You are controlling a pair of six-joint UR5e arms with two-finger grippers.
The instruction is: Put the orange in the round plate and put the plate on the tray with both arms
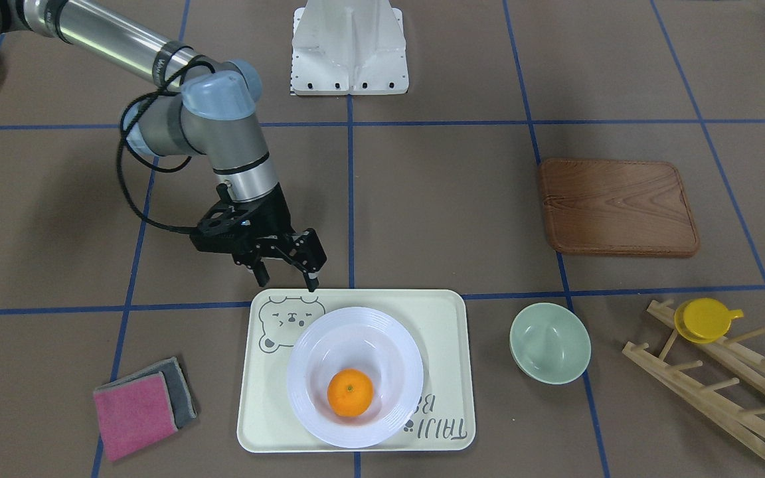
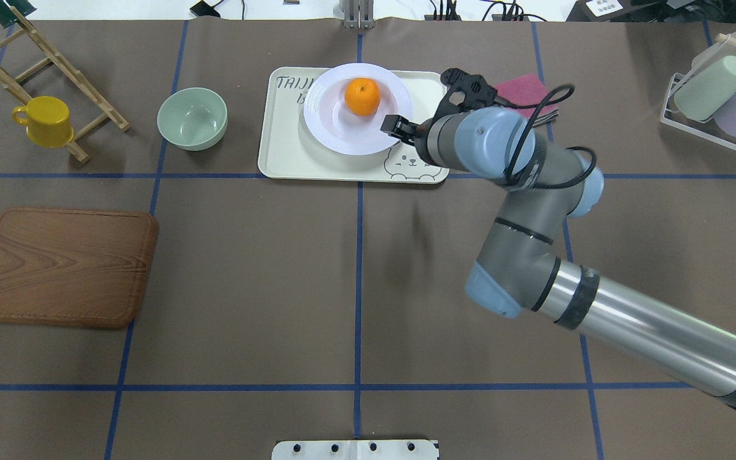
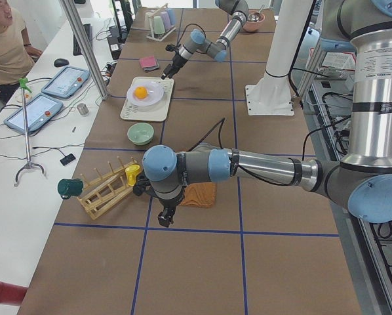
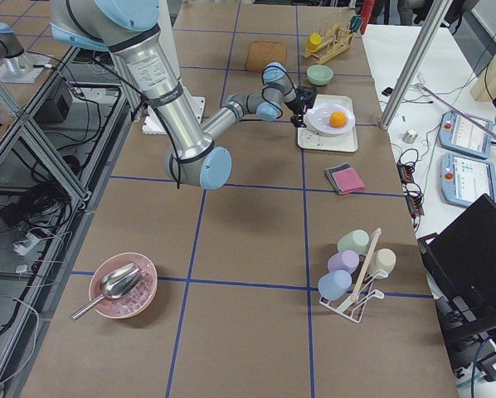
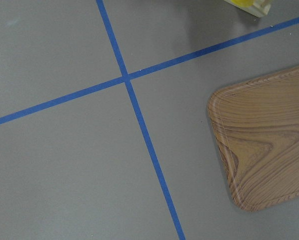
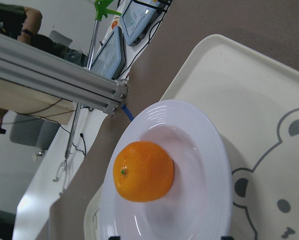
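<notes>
The orange (image 1: pixel 350 392) lies inside the white round plate (image 1: pixel 396 345), and the plate stands on the cream tray (image 1: pixel 442 318) with the bear drawing. My right gripper (image 1: pixel 287 275) hangs open just above the tray's bear corner, nothing between its fingers. The right wrist view looks down on the orange (image 6: pixel 143 171) in the plate (image 6: pixel 199 150), with the fingertips spread at the bottom edge. My left gripper (image 3: pixel 163 216) shows only in the exterior left view, well above the table beside the wooden board (image 3: pixel 199 195). I cannot tell whether it is open or shut.
A pale green bowl (image 1: pixel 550 342) sits beside the tray, and a wooden rack with a yellow cup (image 1: pixel 704 320) stands farther along. A pink and grey cloth lies on the tray's other side. The wooden board (image 1: pixel 618 207) and the white base (image 1: pixel 349 46) are nearer the robot.
</notes>
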